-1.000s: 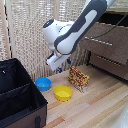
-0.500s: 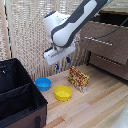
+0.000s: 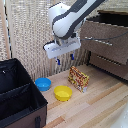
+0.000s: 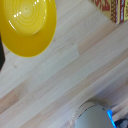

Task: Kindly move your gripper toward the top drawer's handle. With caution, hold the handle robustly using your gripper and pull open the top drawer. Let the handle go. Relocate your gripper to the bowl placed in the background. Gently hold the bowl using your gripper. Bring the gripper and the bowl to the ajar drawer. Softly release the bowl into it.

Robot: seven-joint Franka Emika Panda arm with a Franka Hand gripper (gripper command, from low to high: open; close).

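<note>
My gripper (image 3: 65,59) hangs open in the air, its two dark-blue fingers (image 3: 58,62) apart and empty. Below it and toward the exterior view's left, the blue bowl (image 3: 43,83) rests on the wooden floor, well apart from the fingers. On the exterior view's right stands the brown dresser, its top drawer (image 3: 102,34) pulled out. The silver handle (image 3: 107,41) runs across the drawer front. The wrist view shows neither the blue bowl nor the drawer.
A yellow bowl (image 3: 63,92) (image 4: 27,25) sits just beside the blue one. A patterned snack box (image 3: 78,79) (image 4: 112,9) stands between the bowls and the dresser. A black open case (image 3: 17,97) fills the exterior view's lower left.
The arm has risen a little over the last second, and the gripper has lifted and shifted slightly above the bowls. Both bowls and the box have stayed put.
</note>
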